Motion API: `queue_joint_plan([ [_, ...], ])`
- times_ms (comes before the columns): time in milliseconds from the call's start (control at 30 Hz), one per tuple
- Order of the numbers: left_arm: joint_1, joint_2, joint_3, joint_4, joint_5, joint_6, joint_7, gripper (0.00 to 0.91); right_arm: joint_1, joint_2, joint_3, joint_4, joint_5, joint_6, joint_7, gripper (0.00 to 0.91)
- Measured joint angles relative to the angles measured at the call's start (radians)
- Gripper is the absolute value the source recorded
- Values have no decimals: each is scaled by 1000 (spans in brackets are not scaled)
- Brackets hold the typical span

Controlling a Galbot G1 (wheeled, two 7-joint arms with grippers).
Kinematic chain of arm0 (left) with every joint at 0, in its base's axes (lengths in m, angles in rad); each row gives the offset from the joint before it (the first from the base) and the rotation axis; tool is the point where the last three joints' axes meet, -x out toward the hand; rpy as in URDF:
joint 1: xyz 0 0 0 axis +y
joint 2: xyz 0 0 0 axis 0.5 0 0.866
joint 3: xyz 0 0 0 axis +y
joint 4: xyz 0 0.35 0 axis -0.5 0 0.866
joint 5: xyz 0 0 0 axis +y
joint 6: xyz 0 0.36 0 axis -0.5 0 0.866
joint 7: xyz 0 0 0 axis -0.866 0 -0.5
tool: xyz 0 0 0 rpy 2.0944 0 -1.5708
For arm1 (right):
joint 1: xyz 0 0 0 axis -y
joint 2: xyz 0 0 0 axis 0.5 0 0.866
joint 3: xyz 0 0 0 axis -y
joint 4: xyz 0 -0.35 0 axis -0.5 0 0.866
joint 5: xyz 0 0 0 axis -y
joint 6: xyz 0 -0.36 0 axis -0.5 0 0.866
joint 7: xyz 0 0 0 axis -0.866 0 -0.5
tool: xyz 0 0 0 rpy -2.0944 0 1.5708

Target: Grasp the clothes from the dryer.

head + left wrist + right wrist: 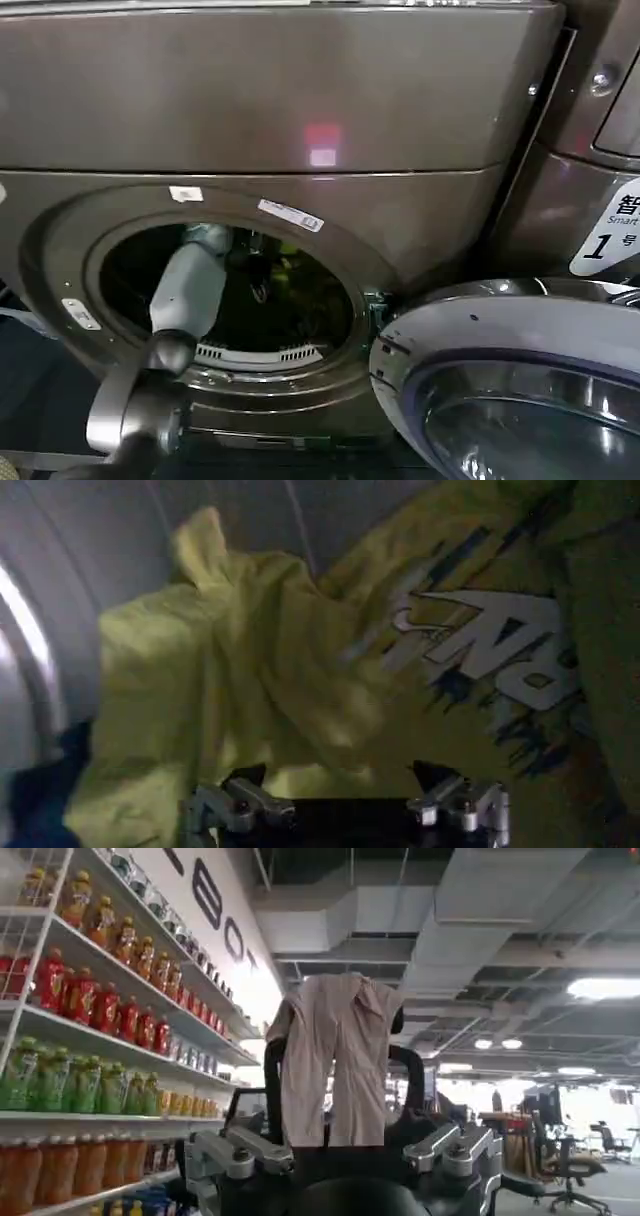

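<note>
One arm, the left, is being held inside the round porthole of the dryer (pixel 300 120), its pale forearm reaching past the grey rim into the dark drum. In the left wrist view, the left gripper (pixel 345 805) is being presented with its two fingers spread apart, nothing being pinched between them. Directly ahead of those fingertips (pixel 235 802), a yellow-green garment (pixel 250 670) is being seen crumpled against the drum wall (pixel 70 590); grey-white lettering with dark streaks is printed on it, beyond the gripper and toward the far finger's side. The cloth is lying close in front of the fingers; contact cannot be confirmed. A dark blue piece of fabric (pixel 40 790) is being noted beside the near finger, at the drum's edge. The round glass door (pixel 520 390) is being shown swung open, to the right of the porthole. The right gripper (pixel 345 1158) is being held away from the machine, pointed up toward the room; a beige garment (pixel 335 1058) is hanging upright just beyond its open fingers. Shelves of bottled drinks (pixel 90 1008) are being seen beyond the right gripper, to one side.
</note>
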Motion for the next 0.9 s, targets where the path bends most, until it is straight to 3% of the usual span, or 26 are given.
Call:
queue_joint_plan([
  [67, -3, 0, -2, 15, -8, -1, 1, 148, -1, 1, 0, 0, 0, 0, 0, 907],
  [467, -3, 2, -9, 75, -30, -8, 0, 0, -3, 6, -2, 4, 1, 2, -1, 907],
  [900, 33, 15, 2, 44, -111, 30, -35, 0, 0, 12, -14, 17, 3, -3, -1, 907],
])
